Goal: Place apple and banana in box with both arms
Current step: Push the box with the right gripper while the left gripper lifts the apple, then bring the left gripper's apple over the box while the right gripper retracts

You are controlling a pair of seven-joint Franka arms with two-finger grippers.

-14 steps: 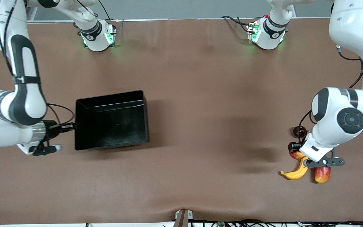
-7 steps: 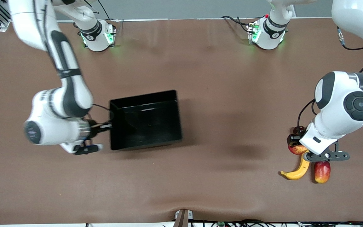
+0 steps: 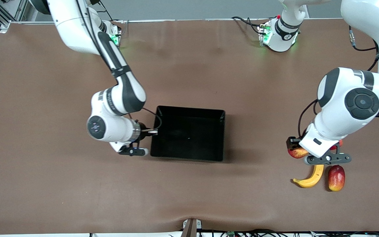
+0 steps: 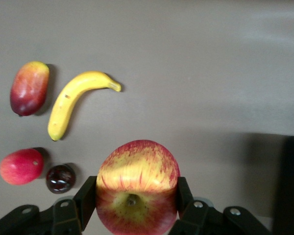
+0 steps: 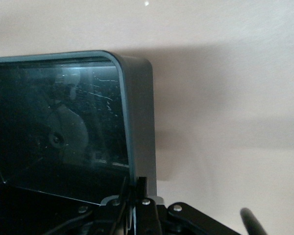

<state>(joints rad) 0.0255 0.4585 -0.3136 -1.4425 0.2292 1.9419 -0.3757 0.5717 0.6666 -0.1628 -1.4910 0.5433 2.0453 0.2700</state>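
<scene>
Box [image 3: 189, 138] dragged mid-worktop by right end effector [image 3: 150, 132], pinched on its wall | left end effector [image 4: 132, 203] lifted, clamping apple [image 4: 136, 193] | banana [image 3: 310, 176] on worktop | risk: thin-wall pinch slips, box skews.

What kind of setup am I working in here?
Likely a robotics lab bench: two arms bolted along a brown-covered table, loose cables at its edge, and only props on it, a black box and fruit like the banana.
</scene>
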